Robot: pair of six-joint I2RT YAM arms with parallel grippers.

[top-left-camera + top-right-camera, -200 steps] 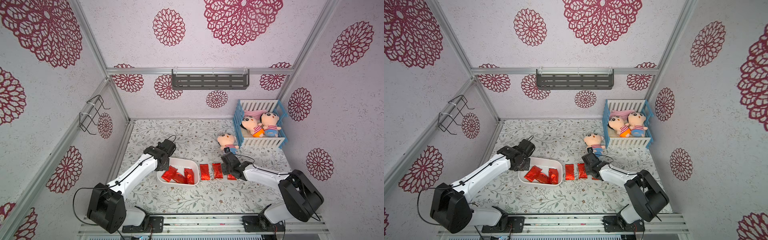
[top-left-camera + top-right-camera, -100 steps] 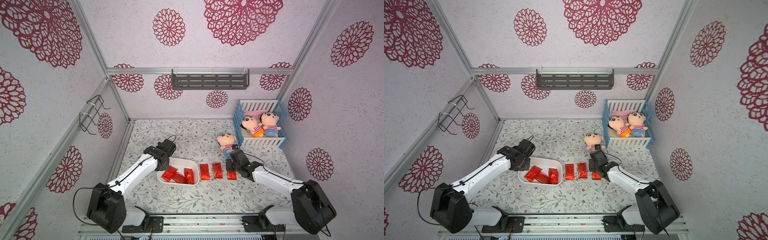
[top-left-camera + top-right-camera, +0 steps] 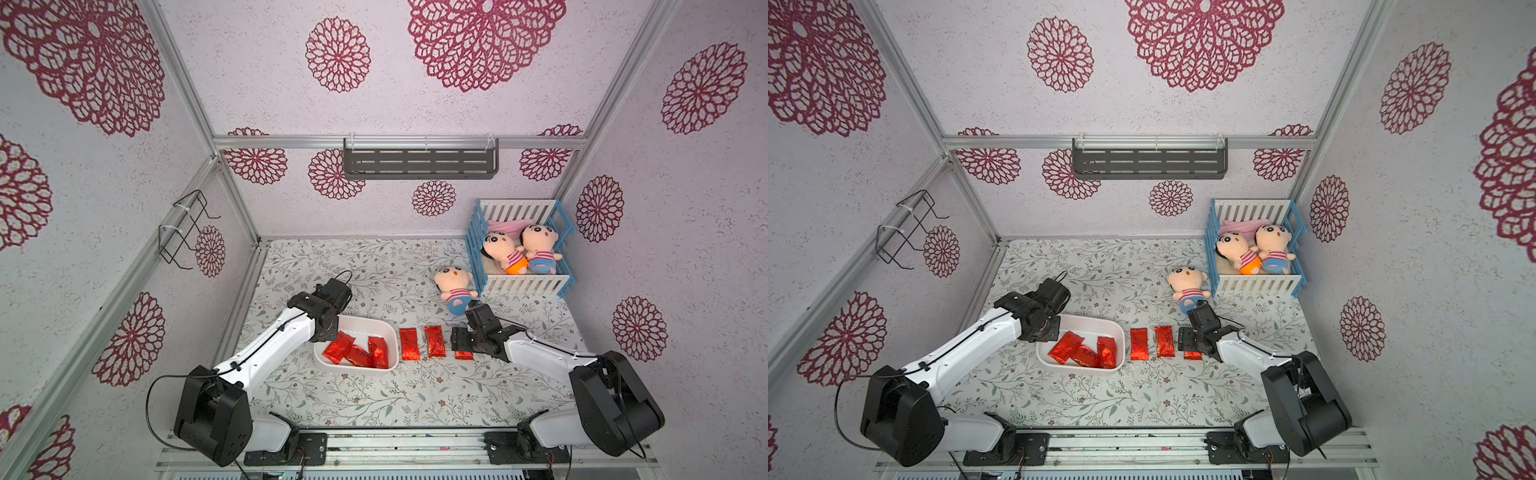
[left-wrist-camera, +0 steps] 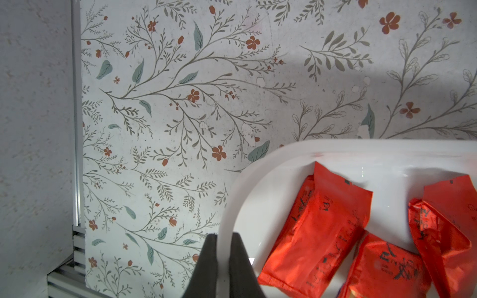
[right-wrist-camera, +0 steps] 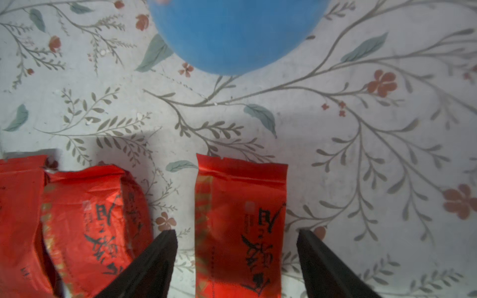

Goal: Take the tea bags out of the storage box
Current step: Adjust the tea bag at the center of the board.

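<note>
The storage box (image 3: 365, 326) is a shallow white tub with rounded corners and glossy walls, open-topped, standing flat on the left part of the counter (image 3: 374, 399); three tea bags (image 3: 359, 356) of shiny red foil with dark printed characters lie inside it, bunched toward the near wall and overlapping; one tea bag (image 4: 317, 227) lies slanted across the box's floor; three more tea bags (image 3: 408, 343) lie flat on the counter just beside the box's right end, in a row, long sides parallel, apart from each other; the farthest tea bag (image 5: 240, 227) lies printed face up.
</note>
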